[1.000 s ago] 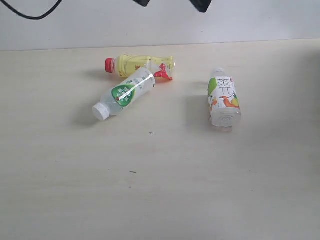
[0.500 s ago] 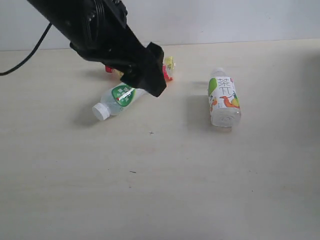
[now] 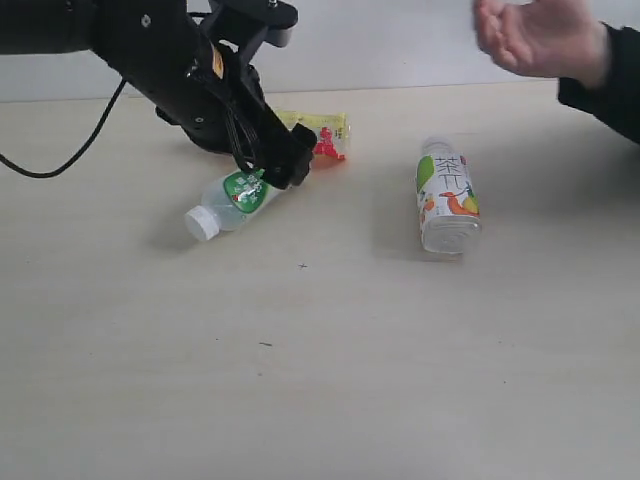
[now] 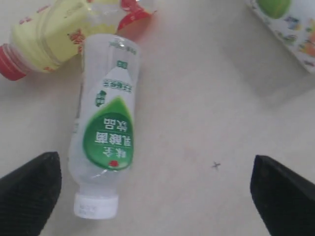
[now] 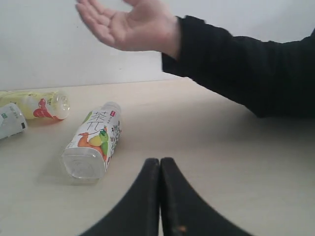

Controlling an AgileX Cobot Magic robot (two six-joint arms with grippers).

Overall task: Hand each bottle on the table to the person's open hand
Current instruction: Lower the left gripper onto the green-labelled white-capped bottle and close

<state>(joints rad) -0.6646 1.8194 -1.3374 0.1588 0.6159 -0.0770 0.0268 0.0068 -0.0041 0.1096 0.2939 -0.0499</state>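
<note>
Several bottles lie on the table. A white-capped bottle with a green label lies at the left, cap toward the front. Behind it is the yellow bottle, partly hidden by my arm. Another white-labelled bottle lies to the right. My left gripper is moving, open, above the green-labelled bottle, holding nothing. My right gripper is shut and empty, low over the table. The person's open hand is held up at the back right.
A black sleeve reaches in from the right over the table's far corner. A white wall runs behind the table. A black cable trails from my left arm across the back left.
My left arm has come into view and is moving down over the bottles at the back left. The person's hand has entered at the upper right. The bottles have not moved.
</note>
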